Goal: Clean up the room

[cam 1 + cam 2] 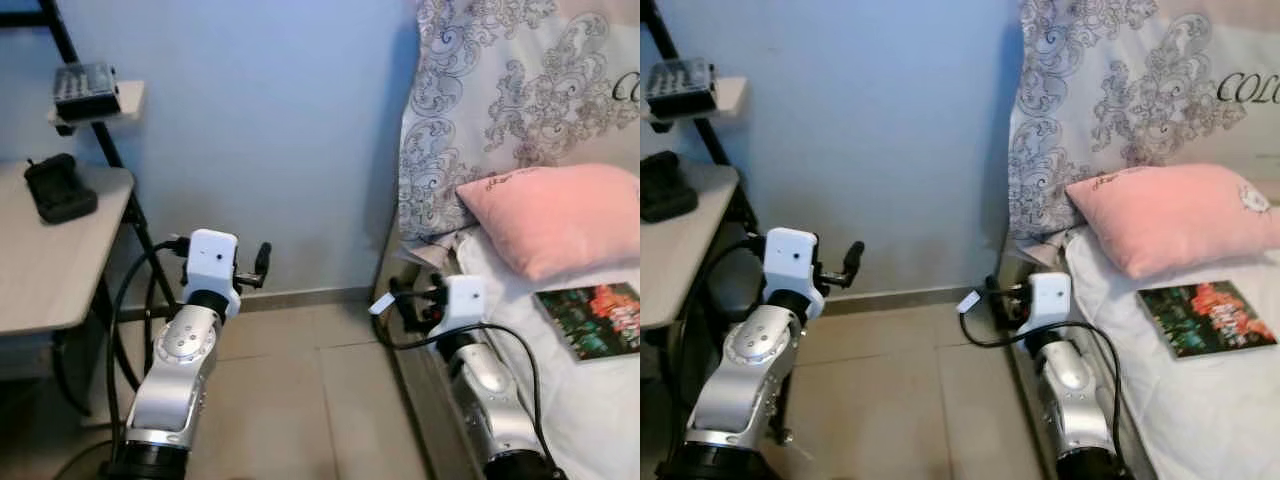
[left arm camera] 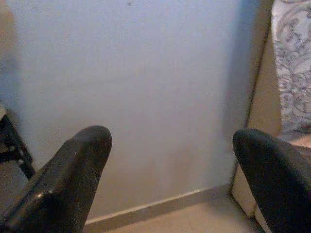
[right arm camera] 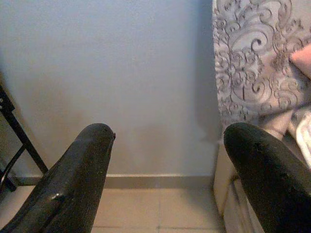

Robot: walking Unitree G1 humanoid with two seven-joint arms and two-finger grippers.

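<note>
Bed (image 1: pixel 600 400) fills the right side, with a pink pillow (image 1: pixel 555 215) at its head and a book (image 1: pixel 590 320) just below the pillow. Left of the bed stands a table (image 1: pixel 50 260) carrying a black case (image 1: pixel 60 188). Both grippers hang released and empty over the floor beside the bed, left gripper (image 2: pixel 170 179) and right gripper (image 3: pixel 167 179).

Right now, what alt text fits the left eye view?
Both silver arms reach forward over a tiled floor toward a blue wall, left end effector and right end effector empty. A pink pillow and book lie on the bed.
</note>
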